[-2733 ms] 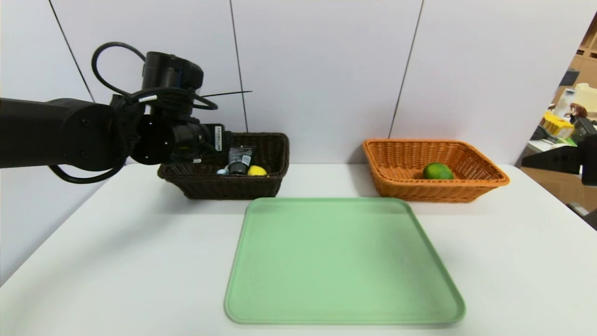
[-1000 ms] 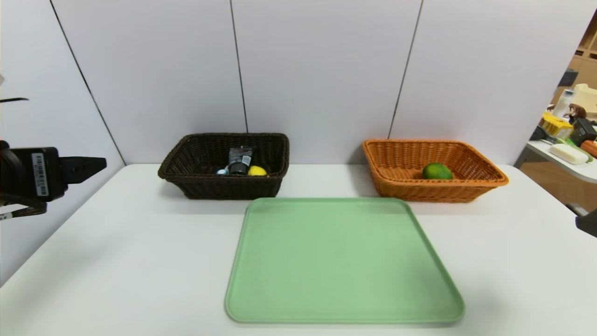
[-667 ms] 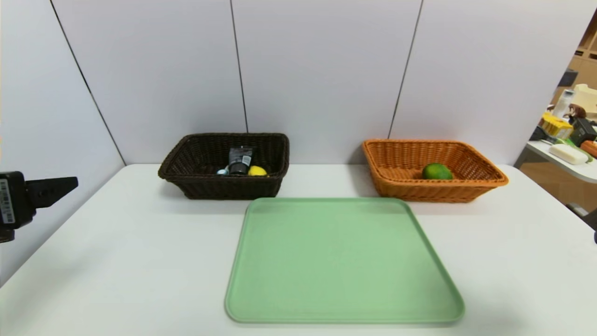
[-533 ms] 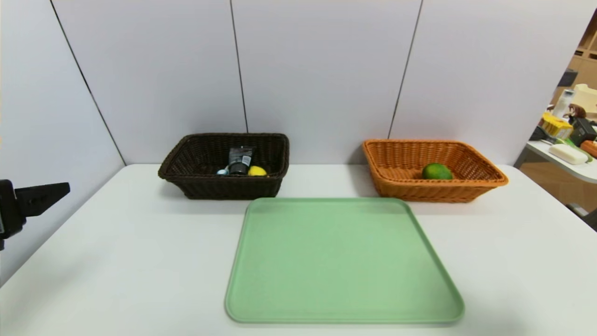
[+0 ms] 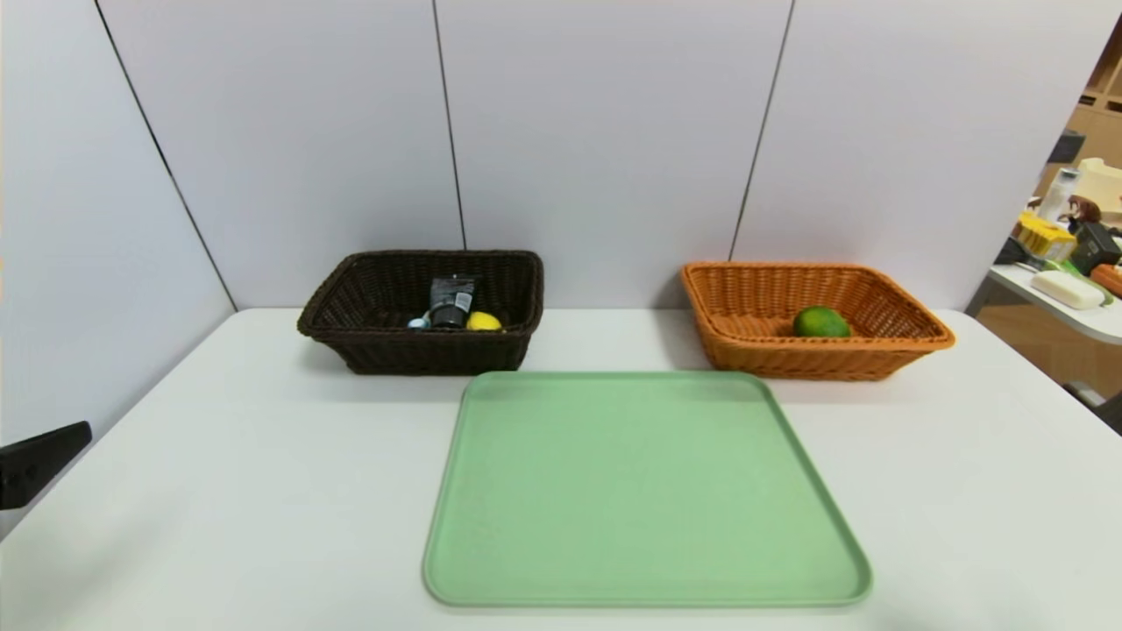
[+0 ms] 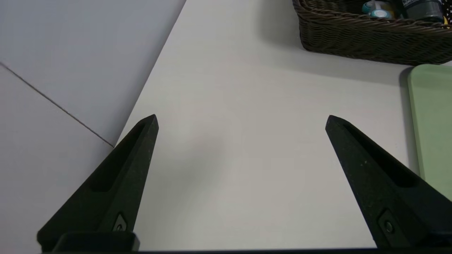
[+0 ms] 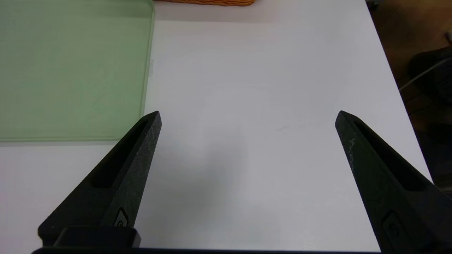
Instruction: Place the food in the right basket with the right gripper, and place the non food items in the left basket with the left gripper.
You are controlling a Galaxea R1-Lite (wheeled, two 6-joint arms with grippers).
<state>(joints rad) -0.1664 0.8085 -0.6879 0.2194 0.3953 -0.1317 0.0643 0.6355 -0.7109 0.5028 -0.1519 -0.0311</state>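
The green lime-like food lies inside the orange right basket at the back right. In the dark brown left basket rest the black tube and the yellow duck toy; the wrist view catches that basket from the side. My left gripper hangs open and empty over bare table near the left edge, one finger showing in the head view. My right gripper is open and empty above the table to the right of the tray, out of the head view.
A light green tray lies flat in the middle of the white table, its edge showing in both wrist views. Grey wall panels stand behind. The table's right edge drops to a cluttered side desk.
My left arm has pulled back from the dark basket to the left edge and risen a little, until only a fingertip shows. The right arm has left the head view. The baskets' contents have not moved.
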